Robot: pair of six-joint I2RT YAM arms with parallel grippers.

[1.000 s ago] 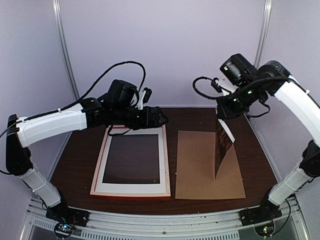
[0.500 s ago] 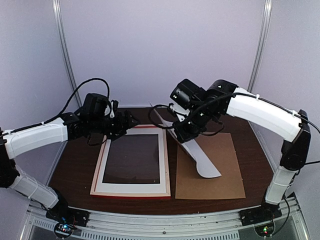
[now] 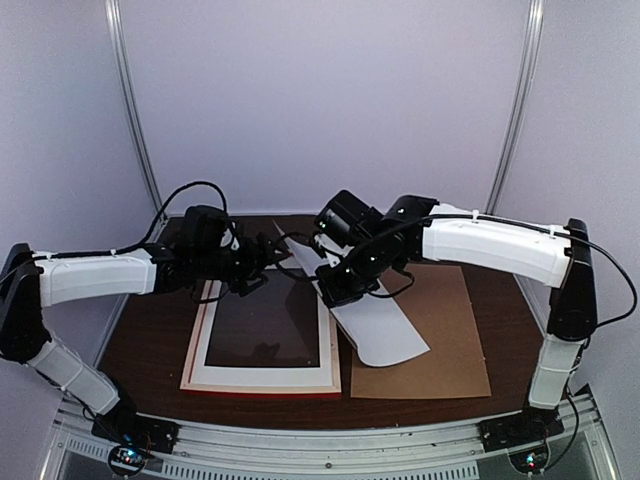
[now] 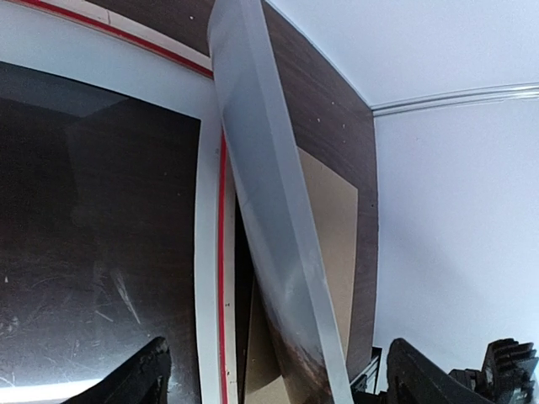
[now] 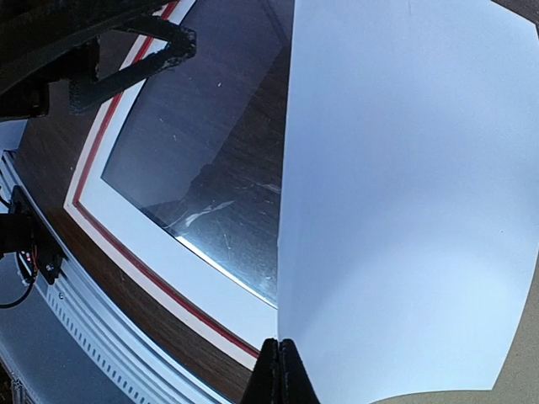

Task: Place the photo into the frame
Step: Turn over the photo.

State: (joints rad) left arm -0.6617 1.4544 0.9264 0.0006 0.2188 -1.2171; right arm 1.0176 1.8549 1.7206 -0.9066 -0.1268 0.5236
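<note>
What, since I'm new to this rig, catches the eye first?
The right fingers, shut, pinch a photo, white back up, slanting between the red frame on the left and the brown board on the right. The left fingers, open, hover over the frame's far corner beside it.

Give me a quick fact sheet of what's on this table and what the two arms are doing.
Frame: flat on the left of the table, a white mat lying on it
Photo: white back up, held aslant over the frame's right edge and the brown board; not yet in the frame
Right gripper: shut on the photo's edge
Left gripper: open, empty, at the frame's far right corner beside the photo
Brown board: flat, right of the frame
</note>
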